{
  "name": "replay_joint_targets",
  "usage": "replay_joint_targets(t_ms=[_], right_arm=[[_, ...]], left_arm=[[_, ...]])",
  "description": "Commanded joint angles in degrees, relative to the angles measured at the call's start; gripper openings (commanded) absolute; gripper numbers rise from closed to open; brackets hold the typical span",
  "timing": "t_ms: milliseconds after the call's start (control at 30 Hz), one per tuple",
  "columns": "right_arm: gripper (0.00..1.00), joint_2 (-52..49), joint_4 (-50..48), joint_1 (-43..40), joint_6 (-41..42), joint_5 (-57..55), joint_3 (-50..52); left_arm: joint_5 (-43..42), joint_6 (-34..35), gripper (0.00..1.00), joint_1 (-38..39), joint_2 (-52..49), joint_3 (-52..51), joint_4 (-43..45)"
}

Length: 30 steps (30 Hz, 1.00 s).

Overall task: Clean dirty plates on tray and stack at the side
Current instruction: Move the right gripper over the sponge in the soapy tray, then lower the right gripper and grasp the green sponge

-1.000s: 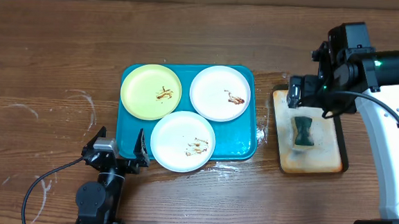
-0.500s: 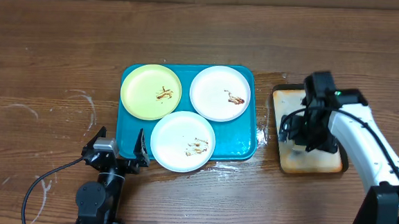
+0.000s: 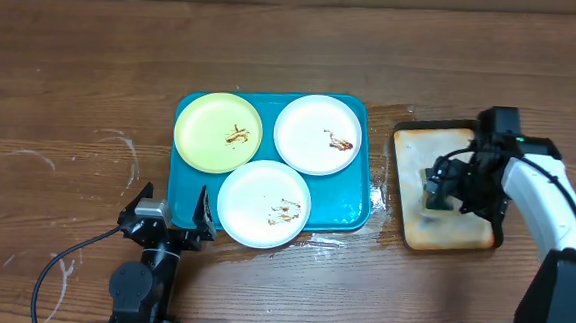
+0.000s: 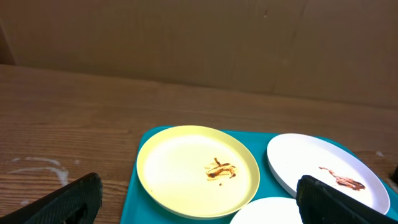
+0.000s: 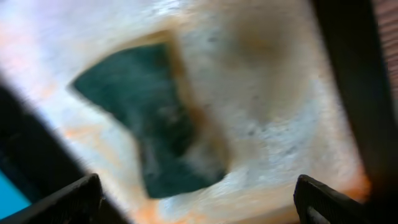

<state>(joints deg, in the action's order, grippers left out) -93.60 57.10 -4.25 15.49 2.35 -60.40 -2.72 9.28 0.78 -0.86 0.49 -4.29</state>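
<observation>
Starting at the near edge of the surface (image 3: 73, 68) and finding the left gripper (image 3: 174, 203) held up, spread wide apart, clamping nothing and facing the tray (image 3: 189, 181). Counting one teal tray just beyond it, and three plates lying flat inside. Noting the near white plate (image 3: 263, 203) at the front, overhanging the tray's near rim, streaked with thin brown smears. Noting the yellow-green plate (image 3: 218, 132) at the far left and the far white plate (image 3: 318, 133) at the far right, each bearing one brown smear. Seeing the three crowded close together, edges about touching.

Spotting a wet sheen (image 3: 313, 241) on the wood along the tray's near right corner.

Moving right and counting one small tan tray (image 3: 454, 232), dark-rimmed and stained, lying beside the teal one. Counting one dark green sponge (image 5: 155, 118) on it. Finding the right gripper (image 3: 445, 188) lowered over that sponge, spread apart; not being able to tell whether either finger is touching it.

Losing detail in places: the right wrist view is smearing into blur, the overhead view is hiding much of the sponge under the gripper, and the left wrist view is cutting off the near white plate at the bottom edge.

Ending farthest back with a plain brown cardboard wall (image 4: 199, 43).
</observation>
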Motion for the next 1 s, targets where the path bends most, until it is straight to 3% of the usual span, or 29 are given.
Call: replay_joint_targets(t_ms=[0,100,300,767,967], right_arm=[[1.00,-1.5,-1.1,-0.8,-2.5,2.6,-0.3],[0.96,-1.5,-3.3,0.0,-8.9,8.5,-0.3],[1.00,-1.5,-5.0,0.9,-24.6,23.2,-0.3],[1.00,-1.0,0.9,-2.2,-16.7,15.8,-0.3],[1.00,7.2,2.9,-1.9,-9.4,6.9,-0.3]], left_arm=[[0.2,-0.1,1.00,0.2,0.5,-0.2,0.0],[0.2,-0.1,1.00,0.2,0.5,-0.2,0.0],[0.2,-0.1,1.00,0.2,0.5,-0.2,0.0],[0.2,-0.1,1.00,0.2,0.5,-0.2,0.0],[0.2,-0.1,1.00,0.2,0.5,-0.2,0.0]])
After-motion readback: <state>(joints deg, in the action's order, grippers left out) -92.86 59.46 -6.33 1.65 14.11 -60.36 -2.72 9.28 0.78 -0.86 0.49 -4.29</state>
